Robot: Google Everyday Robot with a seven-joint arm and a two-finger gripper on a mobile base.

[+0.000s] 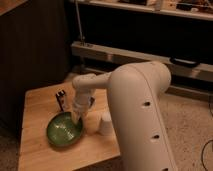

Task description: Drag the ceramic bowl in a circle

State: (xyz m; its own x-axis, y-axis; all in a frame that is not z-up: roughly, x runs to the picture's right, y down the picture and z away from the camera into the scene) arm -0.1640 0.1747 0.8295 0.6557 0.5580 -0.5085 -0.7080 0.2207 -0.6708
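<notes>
Well, pincer (76, 118) in mouth-up ceramic bowl (61, 132).

You have the ceramic bowl (64, 131) on the near-left part of the table (37, 107), with the gripper (77, 118) down at the bowl's far-right rim. The cup (106, 124) stands just right of the bowl, and a small upright object (61, 99) sits behind the bowl, near the table's far edge. The arm (137, 110) comes in from the right, covering the table's right side.
</notes>
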